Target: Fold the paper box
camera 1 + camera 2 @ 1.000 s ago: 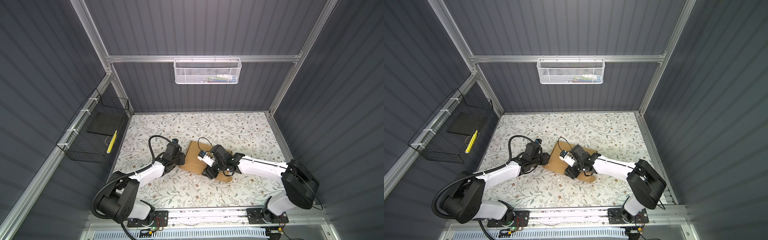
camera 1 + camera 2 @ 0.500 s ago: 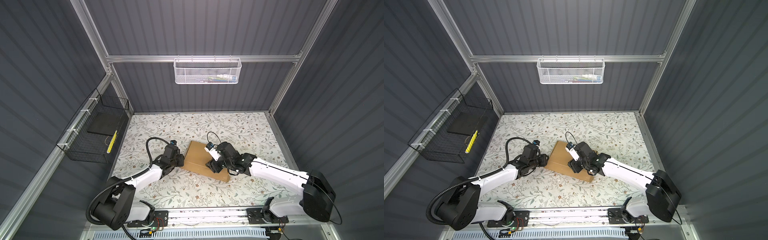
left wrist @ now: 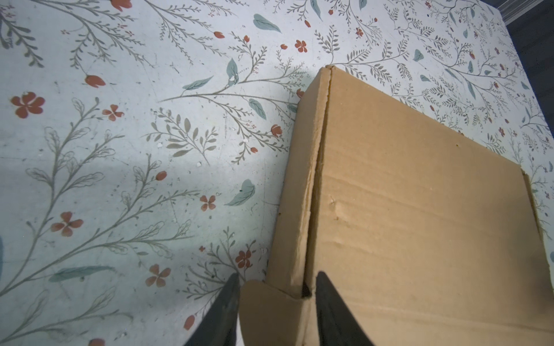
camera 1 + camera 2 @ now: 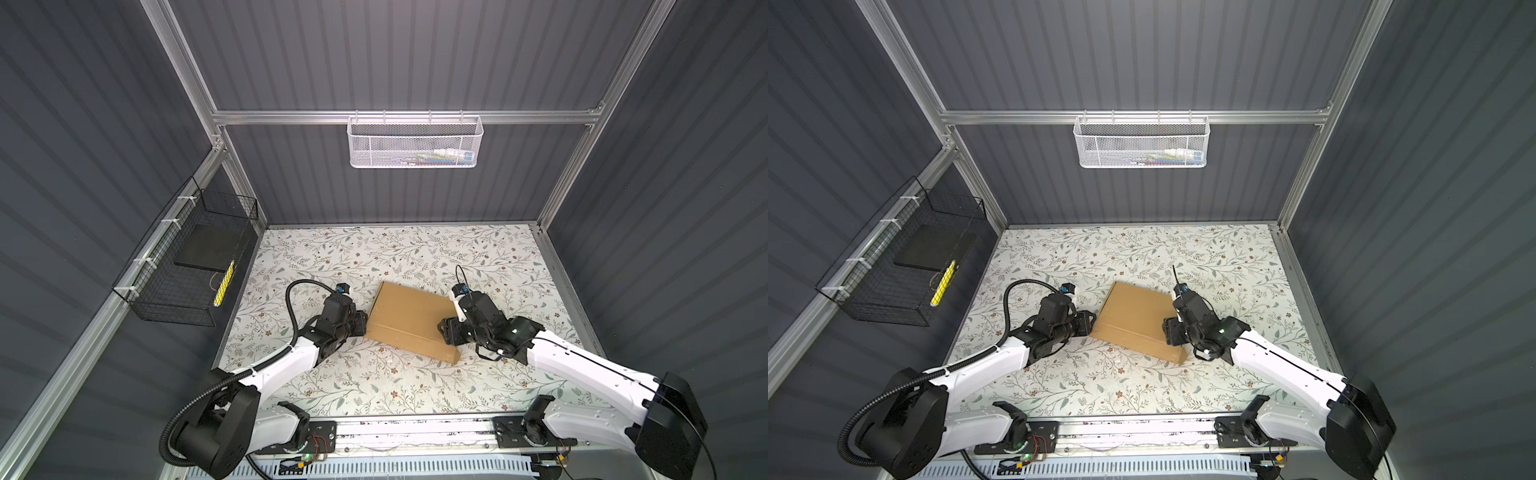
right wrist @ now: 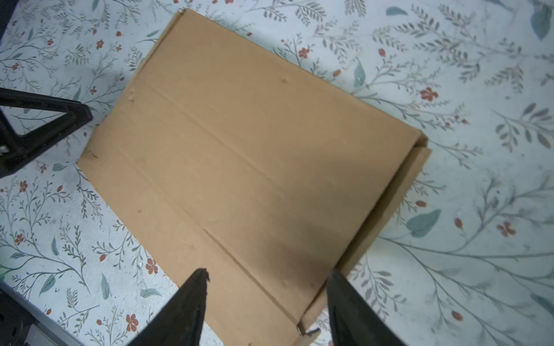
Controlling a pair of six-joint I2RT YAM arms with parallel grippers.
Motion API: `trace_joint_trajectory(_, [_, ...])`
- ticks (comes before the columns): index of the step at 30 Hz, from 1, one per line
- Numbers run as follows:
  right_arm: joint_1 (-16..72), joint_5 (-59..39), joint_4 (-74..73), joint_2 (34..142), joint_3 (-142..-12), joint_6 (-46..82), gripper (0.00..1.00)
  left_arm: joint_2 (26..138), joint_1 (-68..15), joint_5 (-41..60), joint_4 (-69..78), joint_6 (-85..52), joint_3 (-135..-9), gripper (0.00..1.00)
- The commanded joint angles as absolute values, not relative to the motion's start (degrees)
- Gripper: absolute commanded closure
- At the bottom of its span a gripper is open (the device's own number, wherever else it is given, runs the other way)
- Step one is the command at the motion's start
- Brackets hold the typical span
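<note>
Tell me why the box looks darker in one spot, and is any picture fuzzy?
In the right wrist view, a grey shadow darkens the cardboard box just ahead of the open right pincer, whose black fingers look slightly blurred; in the left wrist view, a soft shadow dims part of the flowery tabletop beside the box; both top views look sharp and evenly lit.

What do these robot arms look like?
The left arm and right arm are white with black joints. The left gripper and right gripper are black, with tapered fingers. A ribbed black hose runs along the left arm; a thin black cable loops above the right.
</note>
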State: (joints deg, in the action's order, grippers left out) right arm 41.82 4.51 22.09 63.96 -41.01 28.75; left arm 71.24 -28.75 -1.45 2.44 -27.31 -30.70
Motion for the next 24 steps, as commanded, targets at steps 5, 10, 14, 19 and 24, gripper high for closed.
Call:
trace_joint_trajectory(5, [38.6, 2.3, 22.6, 58.5, -34.6, 38.9, 0.35, 69.5, -28.3, -1.3, 2.6, -27.9, -30.0, 0.58])
trace_joint_trajectory(10, [35.6, -0.1, 19.2, 59.8, -33.2, 39.9, 0.35, 69.0, -28.3, -1.9, 0.7, -26.6, -31.4, 0.58])
trace_joint_trajectory(14, [33.6, -2.4, 15.8, 61.1, -32.1, 40.1, 0.37, 69.4, -28.3, -2.1, -1.4, -24.1, -33.5, 0.57])
trace_joint_trajectory(19, [31.8, -4.7, 12.5, 63.7, -31.5, 40.0, 0.4, 71.5, -28.3, -1.5, -3.2, -21.5, -36.5, 0.57])
trace_joint_trajectory(24, [30.3, -6.6, 9.1, 67.4, -30.7, 40.4, 0.44, 73.8, -28.0, 0.9, -3.3, -19.2, -39.0, 0.57])
